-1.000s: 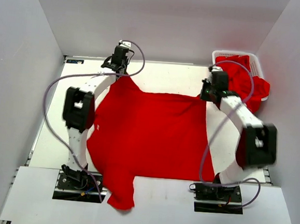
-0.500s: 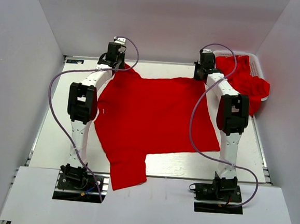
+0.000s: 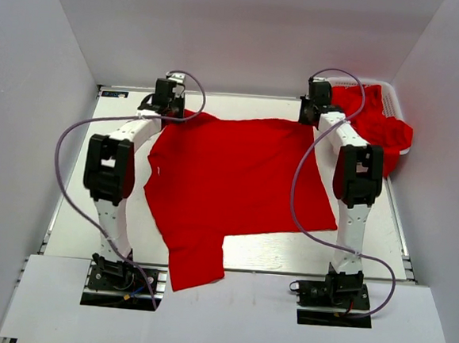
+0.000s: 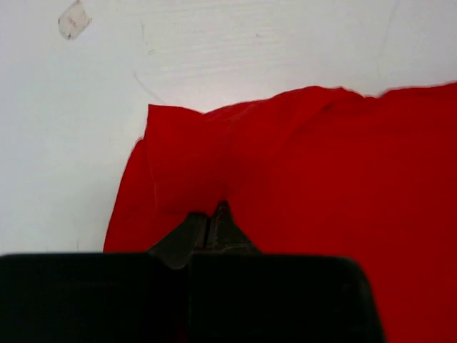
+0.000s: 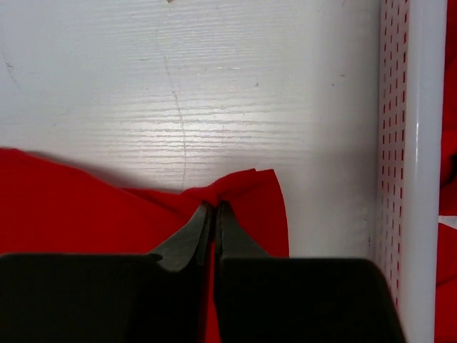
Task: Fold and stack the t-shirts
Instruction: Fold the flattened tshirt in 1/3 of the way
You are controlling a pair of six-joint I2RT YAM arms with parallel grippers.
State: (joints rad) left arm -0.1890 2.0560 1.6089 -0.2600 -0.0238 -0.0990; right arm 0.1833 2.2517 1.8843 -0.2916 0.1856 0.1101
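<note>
Red t-shirt (image 3: 237, 180) lay spread flat on the desk (image 3: 383, 239), just left of the basket (image 5: 410, 143). Left jaws pinched its corner far from the basket, right jaws the corner beside it. More shirts (image 3: 380, 124) heaped inside.

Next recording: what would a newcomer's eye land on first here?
A big red t-shirt spread over the table, one sleeve trailing at the near edge. The left hand and right hand each pinch a far corner. More red shirts heap in the white basket, far right.
</note>
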